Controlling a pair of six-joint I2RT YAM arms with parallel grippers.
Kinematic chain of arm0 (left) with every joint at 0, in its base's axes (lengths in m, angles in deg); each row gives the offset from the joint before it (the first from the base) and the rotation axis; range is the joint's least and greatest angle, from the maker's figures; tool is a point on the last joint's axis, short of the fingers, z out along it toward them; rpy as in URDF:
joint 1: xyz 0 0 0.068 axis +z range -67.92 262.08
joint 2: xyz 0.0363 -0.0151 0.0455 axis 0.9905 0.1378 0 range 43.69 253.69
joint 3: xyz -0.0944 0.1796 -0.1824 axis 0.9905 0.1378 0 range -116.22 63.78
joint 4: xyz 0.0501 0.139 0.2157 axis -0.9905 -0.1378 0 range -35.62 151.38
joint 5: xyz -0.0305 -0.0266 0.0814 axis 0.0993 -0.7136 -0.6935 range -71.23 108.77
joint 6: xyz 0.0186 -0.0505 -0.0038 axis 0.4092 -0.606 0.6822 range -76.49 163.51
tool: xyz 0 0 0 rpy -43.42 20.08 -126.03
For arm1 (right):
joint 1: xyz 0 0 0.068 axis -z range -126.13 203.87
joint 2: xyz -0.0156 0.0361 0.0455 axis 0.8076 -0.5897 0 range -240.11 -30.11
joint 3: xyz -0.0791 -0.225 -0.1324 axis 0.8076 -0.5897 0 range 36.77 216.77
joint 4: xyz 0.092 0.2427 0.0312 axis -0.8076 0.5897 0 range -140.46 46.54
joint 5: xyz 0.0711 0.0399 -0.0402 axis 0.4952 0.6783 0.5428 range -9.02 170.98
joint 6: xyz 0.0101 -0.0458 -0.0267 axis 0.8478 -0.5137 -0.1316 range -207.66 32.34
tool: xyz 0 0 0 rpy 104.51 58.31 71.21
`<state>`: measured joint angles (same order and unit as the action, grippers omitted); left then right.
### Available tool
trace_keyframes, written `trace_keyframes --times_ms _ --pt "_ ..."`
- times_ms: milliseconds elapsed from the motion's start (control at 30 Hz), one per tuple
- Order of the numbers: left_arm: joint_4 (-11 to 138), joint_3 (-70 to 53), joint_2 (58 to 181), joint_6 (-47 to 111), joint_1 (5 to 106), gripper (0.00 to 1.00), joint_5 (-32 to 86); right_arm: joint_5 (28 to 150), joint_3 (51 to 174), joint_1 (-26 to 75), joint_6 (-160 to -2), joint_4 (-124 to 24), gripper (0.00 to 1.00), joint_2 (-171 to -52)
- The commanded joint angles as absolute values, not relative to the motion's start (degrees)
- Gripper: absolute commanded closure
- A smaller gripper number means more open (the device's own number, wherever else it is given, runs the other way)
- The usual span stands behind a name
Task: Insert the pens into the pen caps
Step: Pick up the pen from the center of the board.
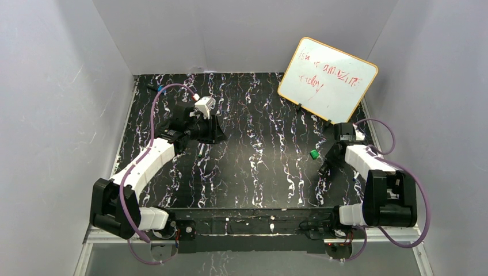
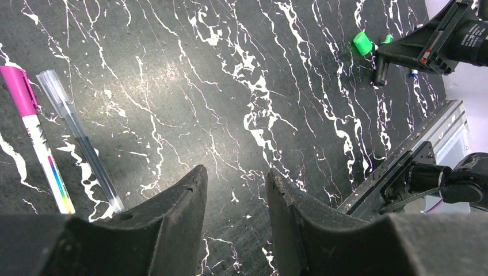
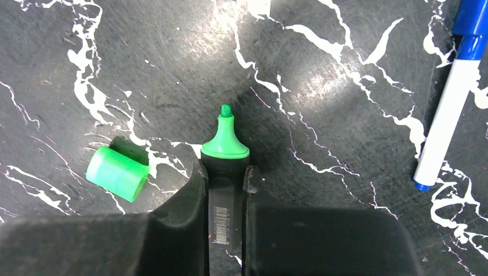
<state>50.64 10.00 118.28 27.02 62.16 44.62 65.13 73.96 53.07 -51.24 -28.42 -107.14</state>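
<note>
Surroundings: a whiteboard point(image 1: 328, 79) with red writing is propped at the far right of the black, white-veined table point(image 1: 259, 190), at about 12 o'clock from the right gripper point(image 1: 324, 168) and well apart from it.
Neighbours, right wrist view: a blue-capped pen point(image 3: 449, 115) with a white barrel is laid at about 2 o'clock from the right gripper's fingers, well apart from them.
Neighbours, left wrist view: a pink-capped pen point(image 2: 40, 149) and a clear slim pen point(image 2: 80, 141) are laid side by side on the table at about 10 o'clock from the left gripper point(image 2: 236, 171).
Left gripper: its jaws are parted partway, and only table is seen between them.
Right gripper: its two fingers are pressed against either side of the green-tipped marker point(image 3: 225, 146), which is gripped by its black body.
Marker position: the tip is pushed out past the fingertips toward 12 o'clock in the right wrist view. Whether it is touching the table cannot be told.
Cap position: the green cap point(image 3: 118, 172) is laid on its side at about 9 o'clock from the gripped marker, just beside the left-hand finger, with a narrow gap seen between. In the top view it is found at about 11 o'clock from the right gripper.
Marker look: short and thick, black, with a barcode label, a green collar tapering to a small green nib, uncapped.
Cap look: a stubby bright green cylinder, much shorter than the marker.
</note>
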Motion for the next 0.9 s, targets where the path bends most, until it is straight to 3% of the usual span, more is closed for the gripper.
trace_keyframes --times_ms 0,500,867 --pt "49.94 9.69 118.4 27.68 62.66 0.59 45.92 65.51 74.13 53.23 -51.36 -28.41 0.99 -110.44" --pt "49.64 9.64 118.4 27.87 62.92 0.59 45.71 71.35 81.85 52.57 -54.84 -34.38 0.99 -118.83" --pt "49.63 9.55 118.84 27.95 63.22 0.59 45.69 71.21 87.0 39.13 -56.19 -36.08 0.99 -124.85"
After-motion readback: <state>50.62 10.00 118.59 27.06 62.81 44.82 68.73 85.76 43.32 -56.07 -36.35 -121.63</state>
